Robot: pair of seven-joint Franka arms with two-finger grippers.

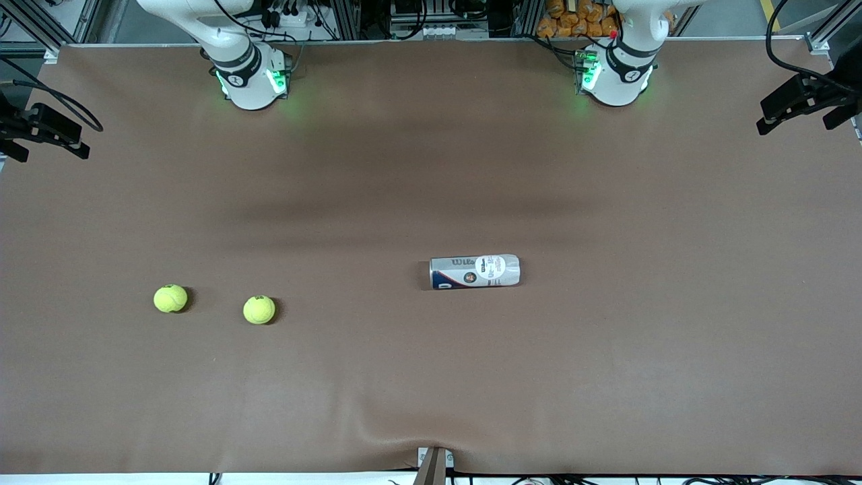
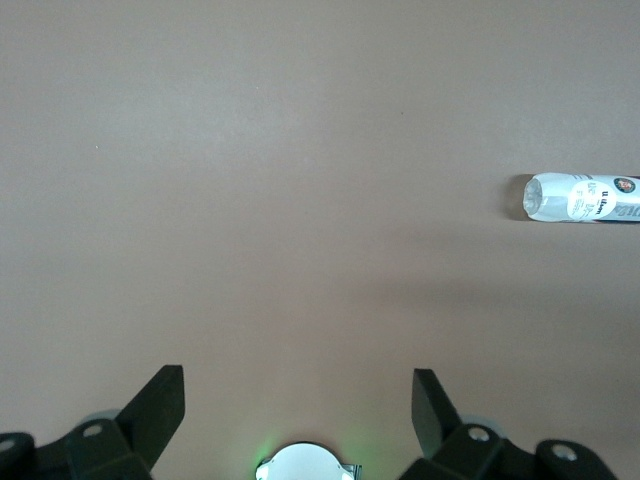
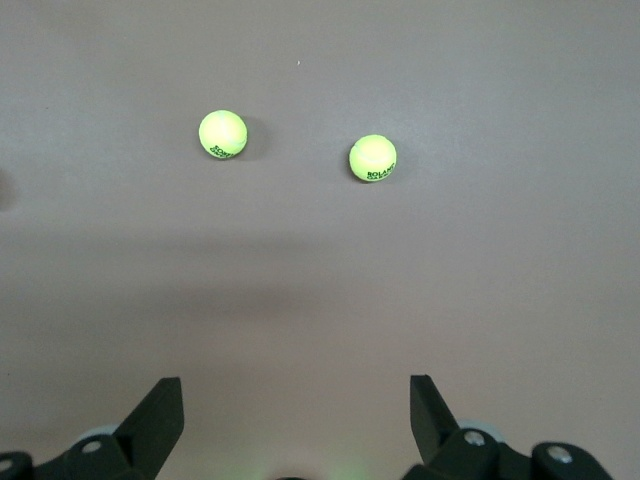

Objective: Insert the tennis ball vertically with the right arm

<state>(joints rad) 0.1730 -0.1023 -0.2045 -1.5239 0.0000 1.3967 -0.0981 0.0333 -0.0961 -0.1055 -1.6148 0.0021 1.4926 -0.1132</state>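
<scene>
I start at the right arm's end of the brown surface [image 1: 431, 377]: two yellow-green tennis balls sit there, well apart from each other and well apart from either claw. The outer tennis ball [image 1: 170, 298] and the inner tennis ball [image 1: 259, 310] both show in the right wrist view, out ahead of the right claw [image 3: 296, 400], which hangs above bare surface, released, fingers spread wide, nothing between them. I'd guess that arm is parked high so its camera catches both balls before I pick one. The balls look fuzzy, bright, with small dark print on them; the inner one is nearer the can, so probably the easier pick, though that's only my call. Moving on toward the middle, the tennis ball can [image 1: 475, 271] lies on its side, clear plastic with a white and blue label, one end toward the balls. It is not upright, so I judge a vertical insert needs it stood up first, likely by the left arm, and nothing of the task is done yet. Toward the left arm's end, the left claw [image 2: 298, 400] waits over bare surface, also released and spread, nothing in it; its wrist view catches the can ahead and off to one side, well clear of the fingers. Both arm bases stand at the edge farthest from the front camera.
</scene>
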